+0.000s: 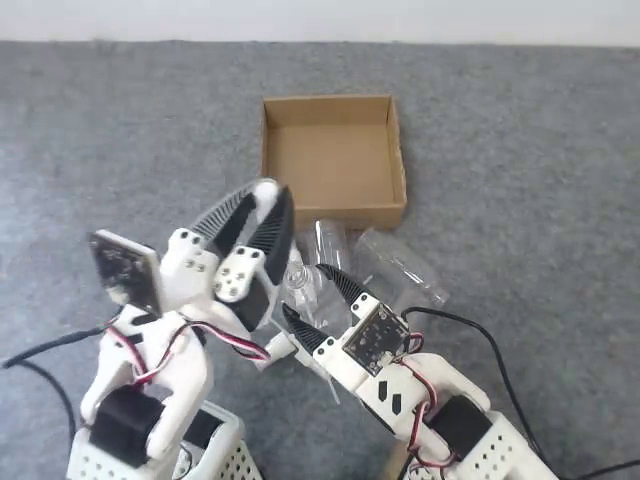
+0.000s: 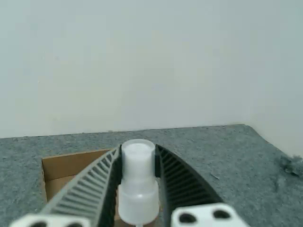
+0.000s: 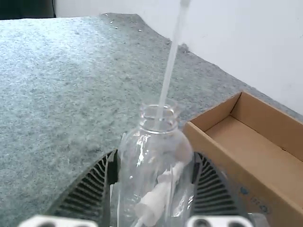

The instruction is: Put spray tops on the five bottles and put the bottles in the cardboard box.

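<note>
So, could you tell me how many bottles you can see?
3. One bottle is held in the right gripper; a second and a third lie beside the box. More may be hidden under the arms.

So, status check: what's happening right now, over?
Left gripper shut on spray top. Right gripper shut on bottle, tube in its neck. Loose bottles beside cardboard box, nothing blocking.
</note>
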`<state>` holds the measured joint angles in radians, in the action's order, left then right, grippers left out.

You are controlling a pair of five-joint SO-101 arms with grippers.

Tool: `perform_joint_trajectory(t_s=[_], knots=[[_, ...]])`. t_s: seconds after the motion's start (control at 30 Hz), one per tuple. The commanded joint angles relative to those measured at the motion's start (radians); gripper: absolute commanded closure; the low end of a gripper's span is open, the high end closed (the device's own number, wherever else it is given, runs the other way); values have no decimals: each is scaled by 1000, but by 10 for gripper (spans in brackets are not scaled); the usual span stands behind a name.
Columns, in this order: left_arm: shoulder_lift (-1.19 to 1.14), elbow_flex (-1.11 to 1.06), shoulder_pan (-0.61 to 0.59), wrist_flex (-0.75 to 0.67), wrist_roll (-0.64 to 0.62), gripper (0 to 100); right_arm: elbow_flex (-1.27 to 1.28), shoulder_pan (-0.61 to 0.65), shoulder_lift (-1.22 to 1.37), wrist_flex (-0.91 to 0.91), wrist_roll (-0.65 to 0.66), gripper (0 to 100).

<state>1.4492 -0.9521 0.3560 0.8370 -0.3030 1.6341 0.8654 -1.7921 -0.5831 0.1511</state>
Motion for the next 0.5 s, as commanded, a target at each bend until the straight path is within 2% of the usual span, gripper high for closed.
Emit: perform_joint_trajectory(t_s=[0.0,0.27,0.47], knots=[[15,5,18,21,20,987,-9,-38,-22,30,6,923],[15,-42,21,51,104,987,-5,-73,-22,74,5,923],[15,-93,92,51,147,984,-5,-74,-22,73,5,923]])
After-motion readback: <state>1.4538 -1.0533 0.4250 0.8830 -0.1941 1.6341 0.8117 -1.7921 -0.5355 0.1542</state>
